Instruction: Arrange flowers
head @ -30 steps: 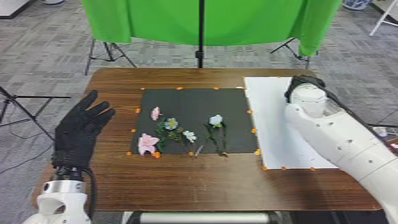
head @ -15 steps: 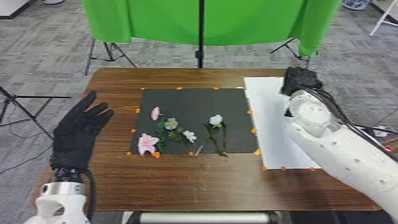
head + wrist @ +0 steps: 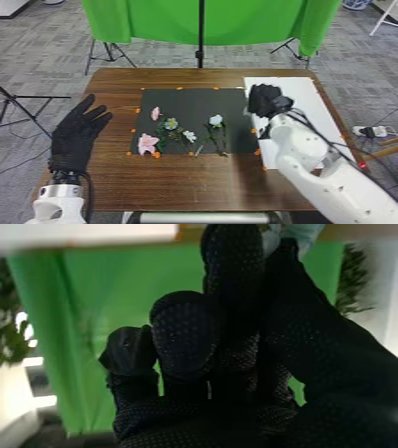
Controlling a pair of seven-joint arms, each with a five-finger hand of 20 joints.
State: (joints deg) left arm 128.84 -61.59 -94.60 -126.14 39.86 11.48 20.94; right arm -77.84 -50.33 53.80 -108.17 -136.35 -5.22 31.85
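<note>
Flowers [image 3: 171, 123] lie on black mat [image 3: 191, 102]: big pink flower [image 3: 147, 143] at its front L corner, pink bud [image 3: 155, 113] nr its L edge, white flower [image 3: 189, 136] nr front-ctr, pale rose [image 3: 216, 120] in R half. R hand [image 3: 265, 100] is over mat's R edge, fingers curled, pinching pale item [image 3: 304, 231], ID unclear. L hand [image 3: 78, 134], L of mat, has fingers relaxed, apart.
</note>
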